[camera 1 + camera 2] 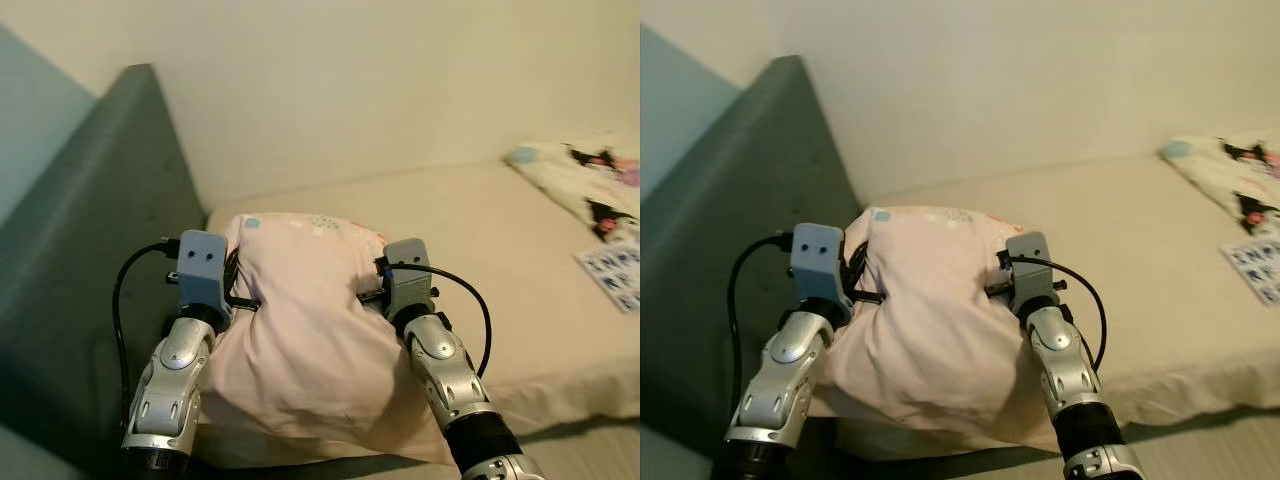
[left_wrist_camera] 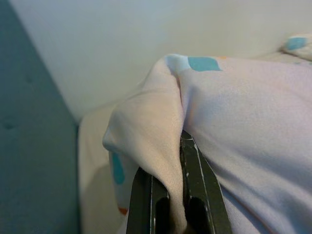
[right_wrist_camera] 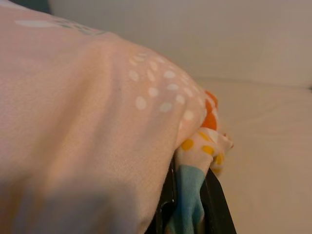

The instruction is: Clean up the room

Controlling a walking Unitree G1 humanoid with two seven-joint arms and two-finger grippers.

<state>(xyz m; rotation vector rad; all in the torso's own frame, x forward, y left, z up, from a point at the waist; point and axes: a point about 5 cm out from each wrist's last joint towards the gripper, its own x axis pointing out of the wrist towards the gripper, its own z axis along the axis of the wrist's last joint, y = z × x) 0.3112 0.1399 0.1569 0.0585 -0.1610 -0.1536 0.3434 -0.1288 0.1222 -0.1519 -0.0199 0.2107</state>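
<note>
Two silver arms are reaching forward in the left eye view, gripping a large pale pink pillow with small coloured prints from either side. The left gripper is pinching the pillow's left edge, and the right gripper is biting into its right edge, so the soft cover is bunching inward between them. The pillow is sitting at the near left corner of a beige mattress, close to a grey upholstered headboard on the left. Far to the right, a white patterned blanket with dark and pink prints is lying on the mattress, with a white printed sheet of paper just nearer than it. A cream wall is running behind the bed.

In the right eye view the same scene is showing, with black cables looping off both wrists.

In the left wrist view the left gripper's black fingers are standing close together, clamping a fold of the pink cover between them, with a turquoise patch above.

In the right wrist view the right gripper's fingers are squeezing a corner of the pillow where blue, orange and yellow-dotted fabric is poking out.
</note>
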